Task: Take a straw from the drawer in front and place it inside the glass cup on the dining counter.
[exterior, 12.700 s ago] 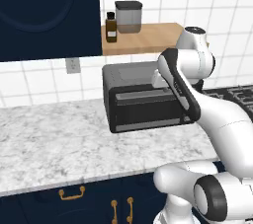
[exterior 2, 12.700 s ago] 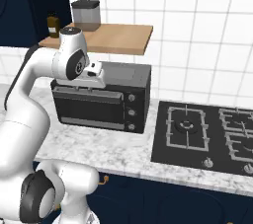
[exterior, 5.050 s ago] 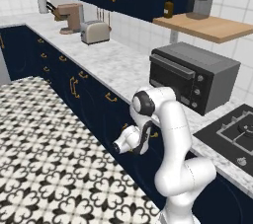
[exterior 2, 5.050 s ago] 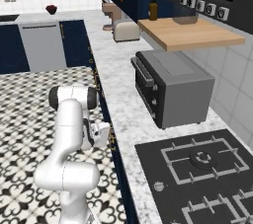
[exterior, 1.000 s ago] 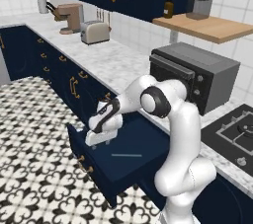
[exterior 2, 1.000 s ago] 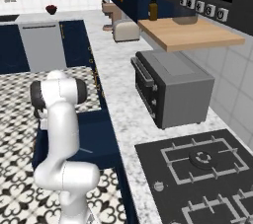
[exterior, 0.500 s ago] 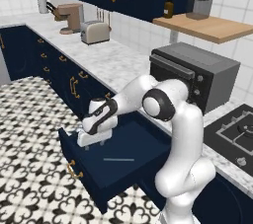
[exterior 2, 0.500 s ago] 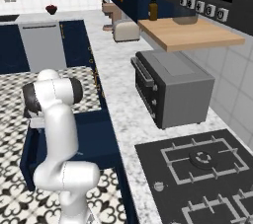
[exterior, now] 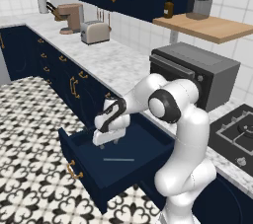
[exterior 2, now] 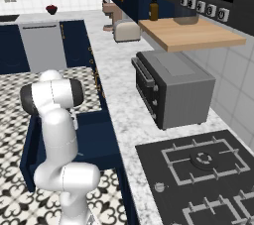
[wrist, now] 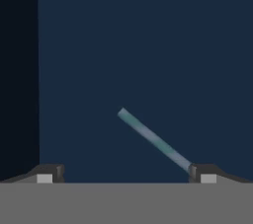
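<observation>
In the navy drawer (exterior: 148, 144) the straw (exterior: 118, 159) lies flat; the gripper (exterior: 107, 140) hovers above, wide open and empty. Better to center over the straw's middle, then descend.

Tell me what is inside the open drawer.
The drawer holds one thin pale straw lying flat on its floor, below the open pincer. The arm covers part of the drawer's back.

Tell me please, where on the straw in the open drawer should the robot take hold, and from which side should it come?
Probably near the middle of the straw, coming straight down from above. It lies flat on the floor of the drawer, so only the top is free. The open end effector hovers above it; in the hand view the straw runs diagonally, so turning the wrist across its thin width should help.
</observation>
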Robot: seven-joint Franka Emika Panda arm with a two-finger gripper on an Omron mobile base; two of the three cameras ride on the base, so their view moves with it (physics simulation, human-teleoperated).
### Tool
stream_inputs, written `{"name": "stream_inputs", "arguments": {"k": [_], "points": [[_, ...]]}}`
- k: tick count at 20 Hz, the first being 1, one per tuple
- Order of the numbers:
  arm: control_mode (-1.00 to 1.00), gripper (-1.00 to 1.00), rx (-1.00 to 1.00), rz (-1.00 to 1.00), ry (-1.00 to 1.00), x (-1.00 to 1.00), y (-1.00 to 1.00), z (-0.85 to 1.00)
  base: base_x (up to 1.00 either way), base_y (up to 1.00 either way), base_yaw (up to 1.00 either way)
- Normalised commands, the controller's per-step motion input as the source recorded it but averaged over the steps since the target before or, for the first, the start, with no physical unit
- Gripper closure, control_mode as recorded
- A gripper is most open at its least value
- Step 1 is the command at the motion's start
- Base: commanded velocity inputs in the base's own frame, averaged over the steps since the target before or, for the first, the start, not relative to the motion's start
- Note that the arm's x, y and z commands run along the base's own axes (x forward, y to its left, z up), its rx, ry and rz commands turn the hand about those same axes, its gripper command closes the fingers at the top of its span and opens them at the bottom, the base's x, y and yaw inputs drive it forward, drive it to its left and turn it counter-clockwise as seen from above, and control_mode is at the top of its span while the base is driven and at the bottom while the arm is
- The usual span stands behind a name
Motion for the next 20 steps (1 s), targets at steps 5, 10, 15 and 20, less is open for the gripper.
{"name": "stream_inputs", "arguments": {"k": [5,10,15,20], "points": [[-1.0,-1.0,-0.12,0.12,0.0,0.0,-0.01,-0.37,0.0,0.0,0.0],[-1.0,-1.0,-0.07,0.09,0.0,0.0,-0.01,-0.33,0.0,0.0,0.0],[-1.0,-1.0,0.0,0.08,0.0,0.0,-0.07,-0.29,0.0,0.0,0.0],[-1.0,-1.0,0.0,0.09,-0.03,-0.02,-0.17,-0.28,0.0,0.0,0.0]]}}
